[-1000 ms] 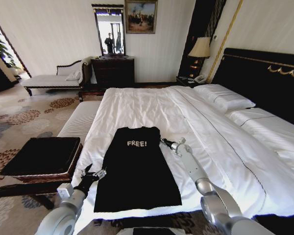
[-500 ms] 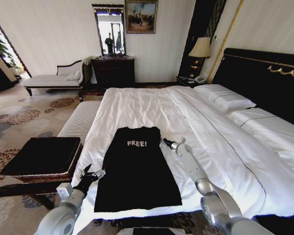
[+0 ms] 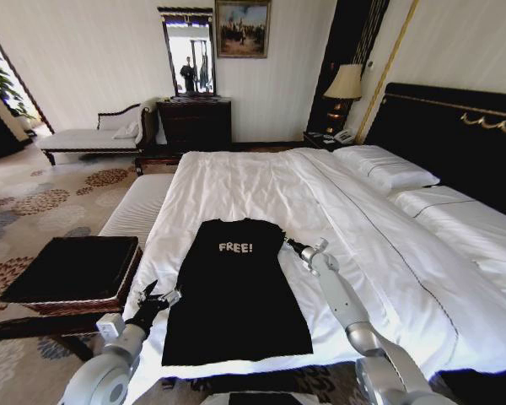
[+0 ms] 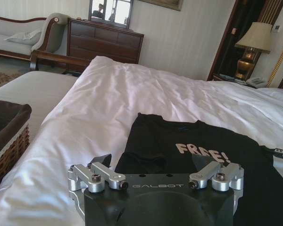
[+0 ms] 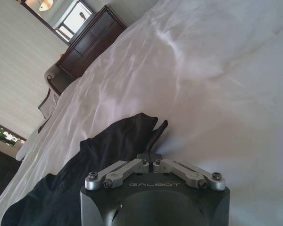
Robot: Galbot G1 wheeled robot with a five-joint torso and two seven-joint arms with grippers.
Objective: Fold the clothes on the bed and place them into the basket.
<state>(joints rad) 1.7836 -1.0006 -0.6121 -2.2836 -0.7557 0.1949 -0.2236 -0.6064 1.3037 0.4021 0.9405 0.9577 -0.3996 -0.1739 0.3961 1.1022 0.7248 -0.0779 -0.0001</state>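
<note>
The T-shirt [image 3: 236, 287] lay flat on the bed [image 3: 261, 181], near its foot. The basket [image 3: 72, 272] stood left of the bed. The left gripper [image 3: 156, 299] was at the shirt's left edge, the right gripper [image 3: 288, 245] at its right shoulder.

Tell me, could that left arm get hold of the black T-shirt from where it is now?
Probably yes. The left hand sits open right beside the T-shirt, at its left edge on the bed, with nothing between them. The right hand is shut at the opposite edge.
</note>
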